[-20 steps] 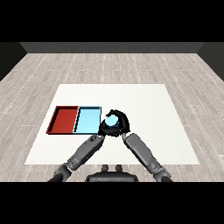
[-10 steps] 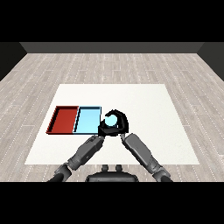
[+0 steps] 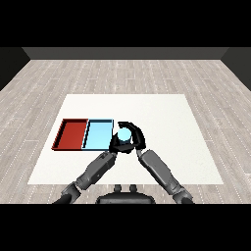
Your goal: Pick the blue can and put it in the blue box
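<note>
Right hand (image 3: 133,139) with blue can (image 3: 124,135) shifted slightly left, toward blue tray (image 3: 98,135).

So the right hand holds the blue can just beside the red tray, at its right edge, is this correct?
Not quite. In the head view the right hand curls round the blue can beside the light blue tray, at its right edge. The red tray lies further left.
</note>
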Robot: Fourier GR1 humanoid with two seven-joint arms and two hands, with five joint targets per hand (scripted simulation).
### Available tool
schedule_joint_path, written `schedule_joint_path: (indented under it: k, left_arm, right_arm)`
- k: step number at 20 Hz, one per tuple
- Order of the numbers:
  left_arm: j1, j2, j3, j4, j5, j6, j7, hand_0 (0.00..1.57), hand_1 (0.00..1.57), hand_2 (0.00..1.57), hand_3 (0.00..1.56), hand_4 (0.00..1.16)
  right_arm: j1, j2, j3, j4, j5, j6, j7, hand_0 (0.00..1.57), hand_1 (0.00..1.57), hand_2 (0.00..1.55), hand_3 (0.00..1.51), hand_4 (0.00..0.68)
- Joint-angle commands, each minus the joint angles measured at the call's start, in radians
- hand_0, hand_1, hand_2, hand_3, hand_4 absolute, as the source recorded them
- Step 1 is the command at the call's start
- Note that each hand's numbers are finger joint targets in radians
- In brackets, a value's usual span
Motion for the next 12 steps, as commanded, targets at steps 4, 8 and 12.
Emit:
schedule_joint_path:
  k: [4,8,12]
  left_arm:
    - [0.033,-0.002,-0.033,-0.059,0.007,0.029,-0.028,1.57,1.57,1.57,1.53,1.13]
    - [0.045,-0.001,0.039,-0.034,-0.068,0.011,-0.013,1.57,1.57,1.57,1.52,1.14]
    - [0.063,0.01,0.036,-0.073,-0.084,0.051,0.024,1.57,1.57,1.57,1.53,1.14]
  right_arm:
    - [0.067,0.023,0.063,-0.027,0.049,-0.028,0.01,0.0,0.0,0.0,0.0,0.0]
    - [0.028,0.002,-0.103,0.001,0.038,0.076,-0.002,0.0,0.0,0.0,0.0,0.0]
    - [0.084,-0.02,-0.126,-0.17,0.026,0.069,0.066,0.0,0.0,0.0,0.0,0.0]
